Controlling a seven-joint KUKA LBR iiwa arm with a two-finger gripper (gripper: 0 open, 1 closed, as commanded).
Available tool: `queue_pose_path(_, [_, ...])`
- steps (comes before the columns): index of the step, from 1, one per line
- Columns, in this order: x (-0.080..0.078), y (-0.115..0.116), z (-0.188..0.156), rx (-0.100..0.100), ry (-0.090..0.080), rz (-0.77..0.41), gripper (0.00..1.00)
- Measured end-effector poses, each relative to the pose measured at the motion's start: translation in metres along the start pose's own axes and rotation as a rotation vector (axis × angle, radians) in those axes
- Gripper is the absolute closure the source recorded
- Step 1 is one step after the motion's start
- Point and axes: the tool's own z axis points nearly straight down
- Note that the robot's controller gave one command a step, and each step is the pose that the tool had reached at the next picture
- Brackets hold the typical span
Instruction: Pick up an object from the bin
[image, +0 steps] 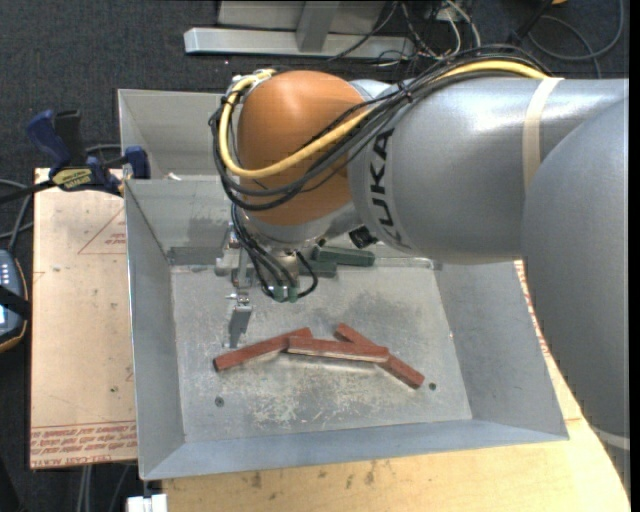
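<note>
My gripper (238, 335) hangs low over the left half of the bin floor, just above and behind the left end of a reddish-brown flat stick (252, 352). That stick lies slanted, and its right end meets a second brown stick (335, 348) lying almost level. A third brown stick (382, 362) crosses behind the second and runs down to the right. Nothing shows in the gripper. A dark green elongated thing (345, 258) lies near the bin's back wall, partly hidden under the arm.
The big arm with its orange dome and yellow and black cables covers the back and the right side of the bin. The bin's sloped walls rise on all sides around the sticks.
</note>
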Motion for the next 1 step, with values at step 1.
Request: queue_pose_path(1, [-0.0018, -0.0012, -0.0050, -0.002, -0.008, 0.004, 0.00])
